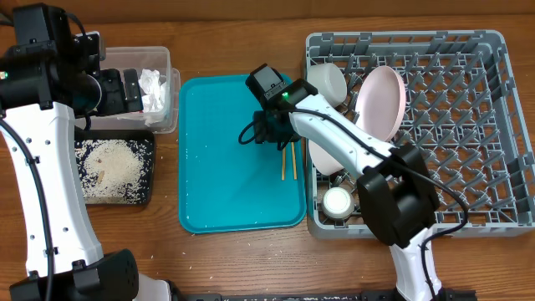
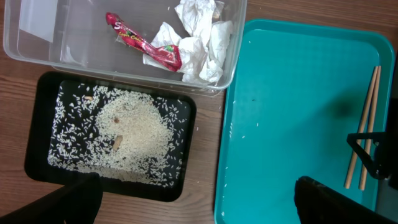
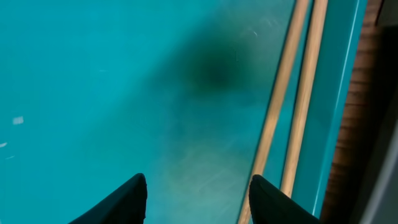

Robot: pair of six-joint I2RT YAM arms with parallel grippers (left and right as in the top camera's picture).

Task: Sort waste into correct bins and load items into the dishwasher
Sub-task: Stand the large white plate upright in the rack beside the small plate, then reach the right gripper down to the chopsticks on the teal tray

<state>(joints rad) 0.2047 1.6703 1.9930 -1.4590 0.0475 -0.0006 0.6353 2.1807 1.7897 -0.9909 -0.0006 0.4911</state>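
Item log, as I see it. R claw (image 3: pixel 198 193): half-open, nothing gripped, tips low over smooth teal plastic tray (image 1: pixel 226 167). Two thin wooden chopsticks (image 3: pixel 278 93): parallel, by one fingertip, along tray's rim. L claw (image 2: pixel 196 193): wide open, empty. Clear plastic tub (image 2: pixel 62 37): crumpled white paper napkins (image 2: pixel 199 43), glossy red wrapper (image 2: pixel 146 45). Shallow black tray (image 2: pixel 43 87): loose rice grains (image 2: pixel 134 134). Grey lattice rack (image 1: pixel 493 125): round pink plate (image 1: pixel 383 100), white bowl (image 1: pixel 328 82), sm. cup (image 1: pixel 338 201).

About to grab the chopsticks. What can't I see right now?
- Overhead: the right arm hides the chopsticks' upper ends and most of the white plate.
- Right wrist: chopsticks run off both edges; whether the right claw touches them is unclear.
- Left wrist: left claw is only dark blurs at the bottom edge.
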